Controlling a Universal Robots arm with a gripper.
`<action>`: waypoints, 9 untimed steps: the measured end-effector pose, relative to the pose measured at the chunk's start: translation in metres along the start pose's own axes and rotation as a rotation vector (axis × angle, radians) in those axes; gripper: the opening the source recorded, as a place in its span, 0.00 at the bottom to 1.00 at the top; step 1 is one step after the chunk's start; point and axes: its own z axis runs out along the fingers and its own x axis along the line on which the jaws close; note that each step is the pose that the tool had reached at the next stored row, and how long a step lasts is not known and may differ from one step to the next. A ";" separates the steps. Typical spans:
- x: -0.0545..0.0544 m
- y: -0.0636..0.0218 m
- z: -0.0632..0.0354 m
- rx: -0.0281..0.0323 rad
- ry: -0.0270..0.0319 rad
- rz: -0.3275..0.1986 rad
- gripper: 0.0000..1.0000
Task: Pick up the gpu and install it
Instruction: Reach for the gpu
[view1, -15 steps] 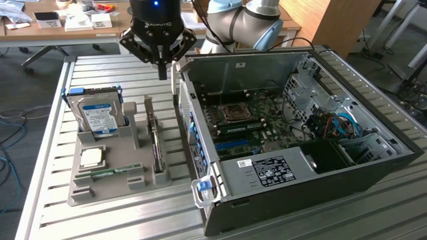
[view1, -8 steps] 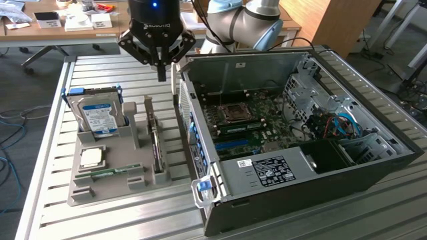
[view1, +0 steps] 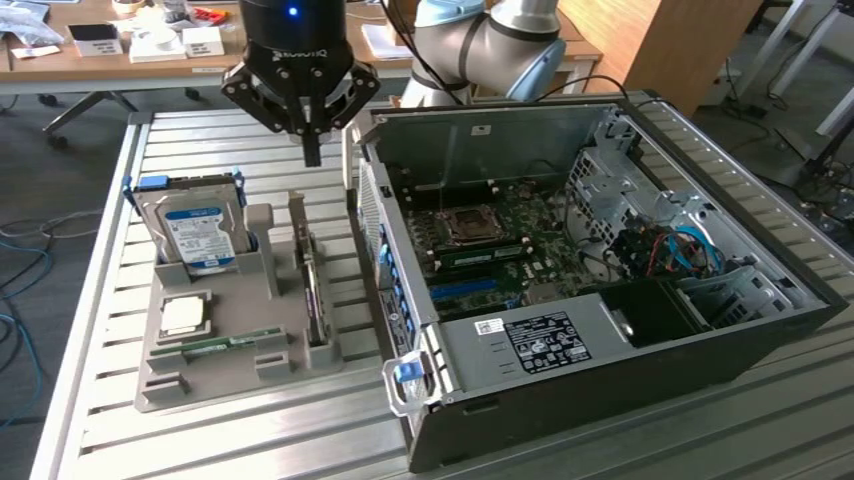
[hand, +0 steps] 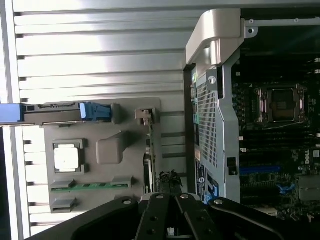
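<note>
The gpu (view1: 310, 288) is a thin dark card standing on edge in a slot along the grey holder's (view1: 234, 365) side nearest the computer case. My gripper (view1: 312, 156) hangs above that card, its fingers shut together with nothing between them. The wrist view looks straight down: the gpu (hand: 150, 159) shows edge-on as a narrow dark strip, and my gripper (hand: 170, 196) sits just over its near end.
The holder also carries a silver hard drive (view1: 198, 232) with a blue-white label, a processor chip (view1: 183, 317) and a green memory stick (view1: 220, 345). The open computer case (view1: 601, 280) lies beside the holder, motherboard (view1: 501, 245) exposed. All rest on a slatted metal table (view1: 200, 140).
</note>
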 end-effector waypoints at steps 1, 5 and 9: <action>0.002 -0.0006 0.0000 0.0000 0.0000 0.000 0.11; 0.006 -0.0056 -0.0002 0.0000 0.0001 0.000 0.11; 0.009 -0.0132 -0.0006 -0.0001 0.0000 0.000 0.11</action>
